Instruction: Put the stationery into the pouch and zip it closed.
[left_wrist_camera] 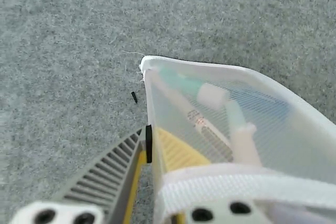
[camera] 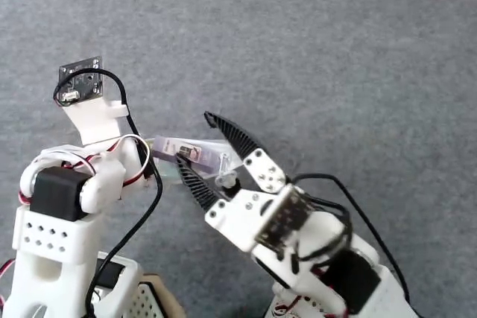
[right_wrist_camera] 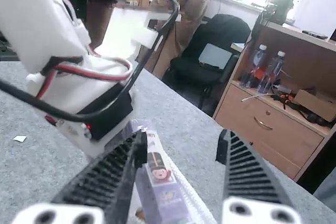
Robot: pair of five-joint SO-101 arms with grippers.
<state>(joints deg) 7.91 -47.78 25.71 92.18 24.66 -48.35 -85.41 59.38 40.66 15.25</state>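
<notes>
The pouch (left_wrist_camera: 262, 124) is translucent white mesh with a woven band along one edge, and slim pens (left_wrist_camera: 195, 119) show through it above the fuzzy grey counter (left_wrist_camera: 63, 51). The left tool (left_wrist_camera: 149, 145), ribbed grey with yellow flanks, is pinched onto the pouch's edge, its arm folded with the wrist angled downward. The right tool (right_wrist_camera: 181, 148), black and ribbed, gapes wide with the pouch's other end between its fingers, its arm stretched low toward the left one.
</notes>
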